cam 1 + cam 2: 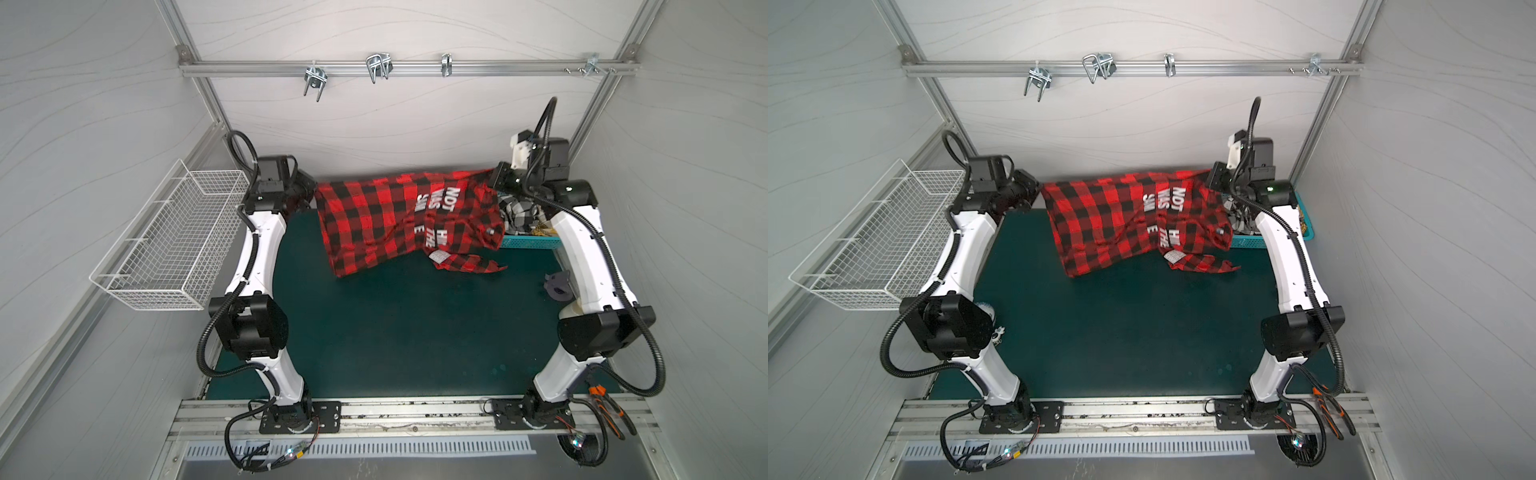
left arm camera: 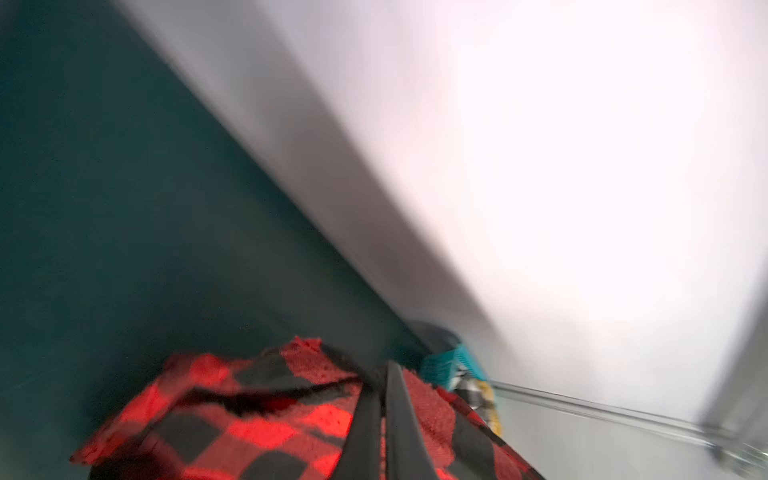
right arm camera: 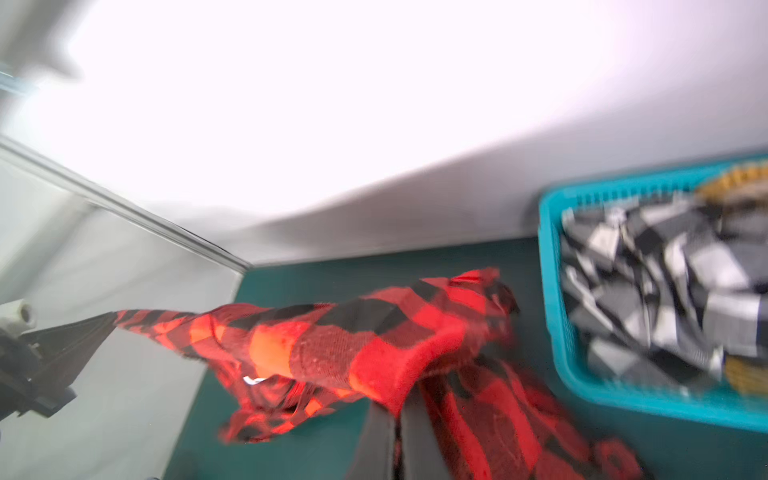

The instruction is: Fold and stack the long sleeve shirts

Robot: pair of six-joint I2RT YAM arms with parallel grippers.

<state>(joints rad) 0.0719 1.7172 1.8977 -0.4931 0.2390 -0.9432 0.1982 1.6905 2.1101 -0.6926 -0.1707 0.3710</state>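
Red-and-black shirt [image 1: 374, 224] is hanging stretched over the far side of the green mat [image 1: 395, 332], lower edge trailing onto it. Left gripper [image 2: 382, 374] is pinching one end; right gripper [image 3: 397, 411] is clamping the other, seemingly near the collar (blurred). Black-and-white shirt [image 3: 665, 282] and mustard shirt [image 3: 733, 185] are lying in the teal basket [image 3: 552, 291]

The red shirt [image 1: 374, 224] has black checks and white letters. The checked shirt [image 1: 517, 212] is black-and-white, the basket [image 1: 528, 242] teal.
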